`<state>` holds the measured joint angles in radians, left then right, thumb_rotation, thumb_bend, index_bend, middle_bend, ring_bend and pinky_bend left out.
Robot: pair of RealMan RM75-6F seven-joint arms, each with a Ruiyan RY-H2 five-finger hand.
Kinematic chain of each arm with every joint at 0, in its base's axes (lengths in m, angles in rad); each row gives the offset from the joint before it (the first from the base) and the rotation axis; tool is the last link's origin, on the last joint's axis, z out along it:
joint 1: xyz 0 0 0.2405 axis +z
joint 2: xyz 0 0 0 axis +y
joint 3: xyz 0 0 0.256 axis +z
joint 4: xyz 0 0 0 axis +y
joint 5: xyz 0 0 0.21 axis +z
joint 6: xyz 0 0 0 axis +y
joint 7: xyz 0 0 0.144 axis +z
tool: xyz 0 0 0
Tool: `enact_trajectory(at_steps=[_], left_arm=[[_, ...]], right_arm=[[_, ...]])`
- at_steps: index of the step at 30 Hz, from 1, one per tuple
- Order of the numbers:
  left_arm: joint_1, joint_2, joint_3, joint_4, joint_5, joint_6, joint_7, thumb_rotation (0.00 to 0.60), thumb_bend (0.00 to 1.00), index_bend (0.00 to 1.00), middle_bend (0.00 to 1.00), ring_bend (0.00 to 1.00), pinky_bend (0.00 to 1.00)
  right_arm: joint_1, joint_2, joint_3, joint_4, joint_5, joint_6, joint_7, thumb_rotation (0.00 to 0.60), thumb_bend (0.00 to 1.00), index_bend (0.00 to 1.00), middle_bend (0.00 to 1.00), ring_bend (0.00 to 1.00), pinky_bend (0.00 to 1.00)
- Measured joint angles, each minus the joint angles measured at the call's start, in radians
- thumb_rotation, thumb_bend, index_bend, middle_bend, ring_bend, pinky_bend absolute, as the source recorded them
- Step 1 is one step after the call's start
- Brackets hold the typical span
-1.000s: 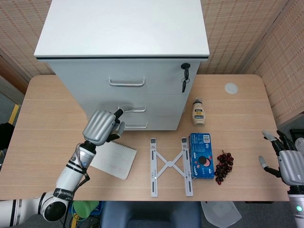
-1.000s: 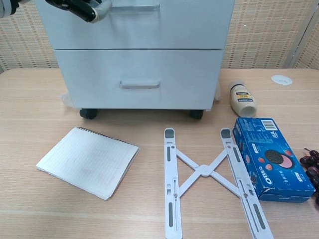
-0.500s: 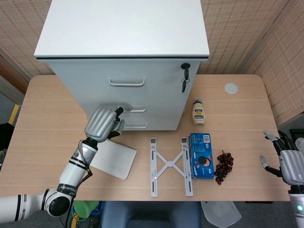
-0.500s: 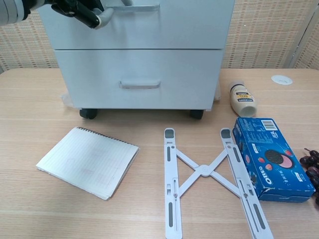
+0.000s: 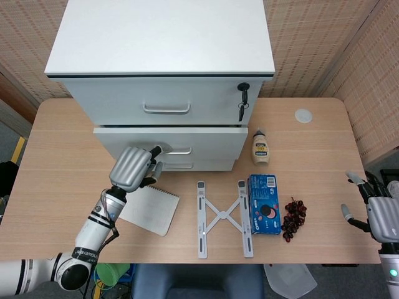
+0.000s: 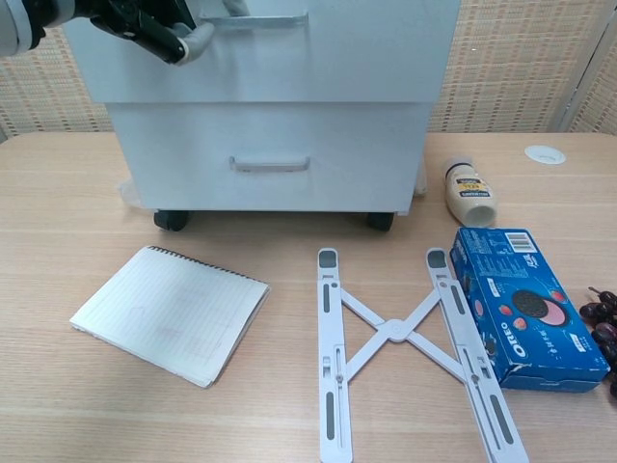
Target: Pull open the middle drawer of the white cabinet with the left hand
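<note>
The white cabinet (image 5: 162,43) stands at the back of the table, with three drawers. Its middle drawer (image 5: 206,142) now juts a little way out from the cabinet front; in the chest view the middle drawer (image 6: 366,48) overhangs the bottom drawer (image 6: 270,159). My left hand (image 5: 133,167) grips the left end of the middle drawer's handle (image 5: 177,151), fingers hooked on the bar. The chest view shows the left hand (image 6: 145,21) at the top left, on the handle (image 6: 260,17). My right hand (image 5: 380,215) hangs open off the table's right edge.
A notebook (image 5: 148,208) lies under my left forearm. A white folding stand (image 5: 223,218), a blue Oreo box (image 5: 263,204) and dark grapes (image 5: 293,218) lie in front. A small bottle (image 5: 260,147) lies by the cabinet's right side. Keys (image 5: 242,99) hang from the top drawer.
The middle drawer has slid out a short way toward me, pulled by my left hand, which drew back with the handle. The right hand stayed put.
</note>
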<state>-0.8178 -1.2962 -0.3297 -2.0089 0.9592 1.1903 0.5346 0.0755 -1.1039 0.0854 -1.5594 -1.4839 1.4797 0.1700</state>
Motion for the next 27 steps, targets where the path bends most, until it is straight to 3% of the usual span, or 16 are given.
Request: enact_trajectory(at_steps=[27], left_arm=[[0.056, 0.028, 0.084, -0.098, 0.112, 0.076, 0.007, 0.600, 0.58, 0.31, 0.93, 0.97, 1.00]], right_arm=[[0.008, -0.001, 0.003, -0.003, 0.005, -0.013, -0.008, 0.600, 0.33, 0.14, 0.24, 0.13, 0.16]])
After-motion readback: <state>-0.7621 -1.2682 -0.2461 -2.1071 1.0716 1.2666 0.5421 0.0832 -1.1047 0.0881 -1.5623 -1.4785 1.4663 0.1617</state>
